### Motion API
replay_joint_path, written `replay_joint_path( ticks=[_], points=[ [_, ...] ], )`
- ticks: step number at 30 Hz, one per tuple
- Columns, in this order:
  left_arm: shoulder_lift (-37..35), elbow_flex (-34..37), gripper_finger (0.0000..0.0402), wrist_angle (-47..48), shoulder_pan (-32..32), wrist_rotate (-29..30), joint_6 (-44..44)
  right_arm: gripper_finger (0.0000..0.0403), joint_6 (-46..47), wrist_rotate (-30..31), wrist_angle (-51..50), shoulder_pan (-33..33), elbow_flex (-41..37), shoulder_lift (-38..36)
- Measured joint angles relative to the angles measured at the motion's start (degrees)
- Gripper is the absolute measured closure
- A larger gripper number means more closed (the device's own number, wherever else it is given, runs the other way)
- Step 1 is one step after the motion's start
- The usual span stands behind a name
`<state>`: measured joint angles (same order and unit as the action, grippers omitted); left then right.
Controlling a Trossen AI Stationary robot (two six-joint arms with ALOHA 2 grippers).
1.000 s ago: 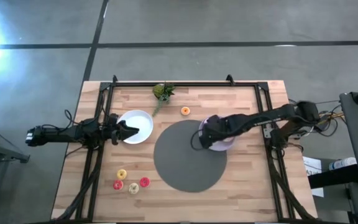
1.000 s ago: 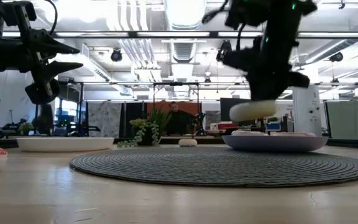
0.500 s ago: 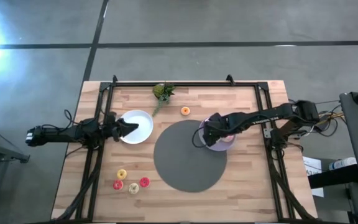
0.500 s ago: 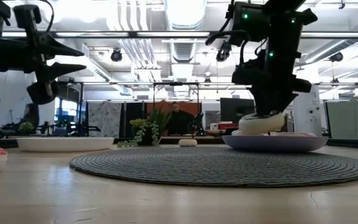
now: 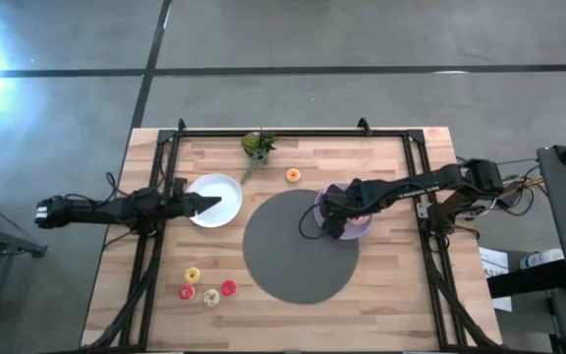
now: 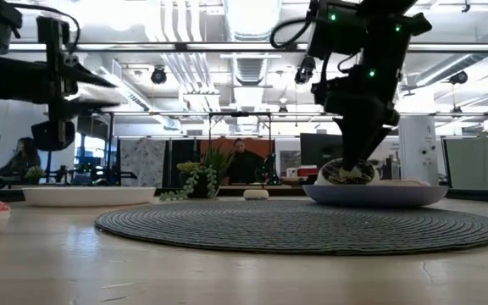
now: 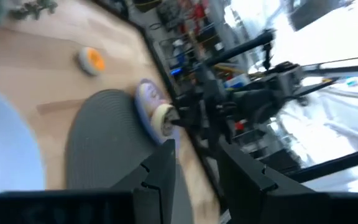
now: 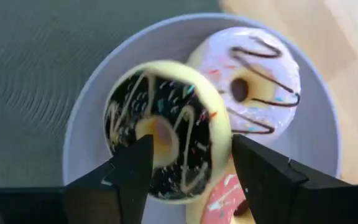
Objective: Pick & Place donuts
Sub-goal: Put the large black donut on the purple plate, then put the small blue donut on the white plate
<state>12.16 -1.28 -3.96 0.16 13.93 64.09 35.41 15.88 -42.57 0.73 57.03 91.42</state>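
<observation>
My right gripper point(image 5: 330, 221) is open just above the lavender plate point(image 8: 86, 124). The dark brown sprinkled donut point(image 8: 166, 149) lies tilted below its fingertips, leaning on the other donuts, with its dark face showing in the low view point(image 6: 346, 174). The white-pink donut point(image 8: 253, 81) and the pink donut point(image 8: 222, 193) lie flat on the same plate. My left gripper point(image 7: 197, 149) is open and empty above the white plate point(image 5: 219, 192). Several tiny donuts point(image 5: 204, 287) lie on the wood at the front left, and an orange one point(image 5: 293, 175) lies at the back.
A round grey mat point(image 5: 300, 246) lies in the table's middle, between the two plates. A small green plant point(image 5: 257, 145) stands at the far edge. A black frame point(image 5: 155, 197) runs along the table's left, right and far sides.
My right gripper has gone down onto the lavender plate with the dark brown donut. The donut was level under the fingers and now lies tilted on the plate with its dark face showing. My left gripper has rolled about its own axis above the white plate.
</observation>
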Motion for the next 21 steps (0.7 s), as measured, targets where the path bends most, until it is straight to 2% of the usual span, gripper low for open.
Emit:
replay_joint_path(
  ticks=[3,7,12,17,21],
  points=[
    [4.45,-2.33,0.0310,-0.31,0.00,0.00,-1.62,0.0197,-2.27,-0.13,-0.58,0.16,0.86,-0.19],
    [9.67,-5.71,0.0310,-0.53,0.02,0.04,-6.21,0.0202,-4.40,-4.69,-1.41,0.19,0.79,-0.18],
    [15.53,-8.72,0.0310,-0.46,0.02,-2.52,-10.77,0.0195,-3.67,-4.02,-6.10,1.30,0.88,-2.10],
    [19.30,-10.50,0.0310,-0.52,0.11,-2.62,-12.78,0.0191,-3.67,-3.54,-10.34,1.38,1.51,-5.48],
    [20.70,-11.23,0.0310,-0.62,0.11,-2.62,-13.09,0.0191,-3.58,-0.44,-10.98,1.37,1.60,-8.52]
  ],
)
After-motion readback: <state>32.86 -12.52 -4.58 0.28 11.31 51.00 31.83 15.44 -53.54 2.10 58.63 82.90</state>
